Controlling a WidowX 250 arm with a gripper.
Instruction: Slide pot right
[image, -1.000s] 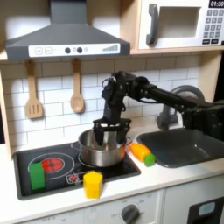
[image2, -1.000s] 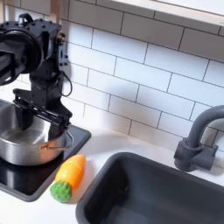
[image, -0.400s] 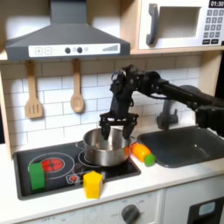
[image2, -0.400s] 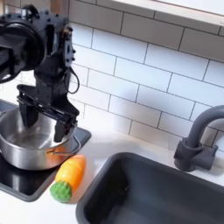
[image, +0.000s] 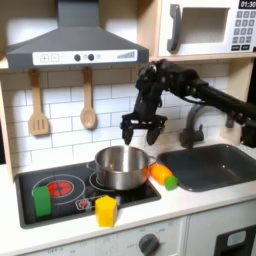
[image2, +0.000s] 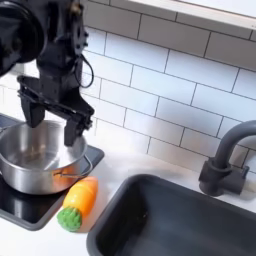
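While the gripper (image: 143, 130) hangs above it with its jaws spread apart and nothing between them, the pot (image: 122, 167) sits on the right part of the black stovetop (image: 60, 185), as the first exterior view shows it. It is a round, lidless vessel of polished silver metal, with short straight walls and a smooth, mirror-bright inside that picks up pale reflections. In the second exterior view the pot (image2: 38, 158) shows a thin wire-like handle at its rim on the side toward the toy carrot (image2: 79, 203), which lies just beside it on the white worktop (image2: 150, 165).

The gripper (image2: 52, 118) is matte black, with two blocky fingers (image2: 73, 129) pointing down over the far rim of the pot, apart from the metal.

Near the pot in the first exterior view lies the toy carrot (image: 161, 176), orange with a green end, plastic-looking and rounded. A yellow block (image: 106, 210) stands at the front edge of the stovetop, and a green block (image: 42, 201) stands to the first exterior view's left of it, beside the red burner ring (image: 61, 186). Two wooden utensils, a slotted spatula (image: 38, 112) and a spoon (image: 88, 108), hang on the white tiled wall (image: 60, 105). To the first exterior view's right is a dark grey sink (image: 208, 166) with a curved grey faucet (image2: 225, 160).
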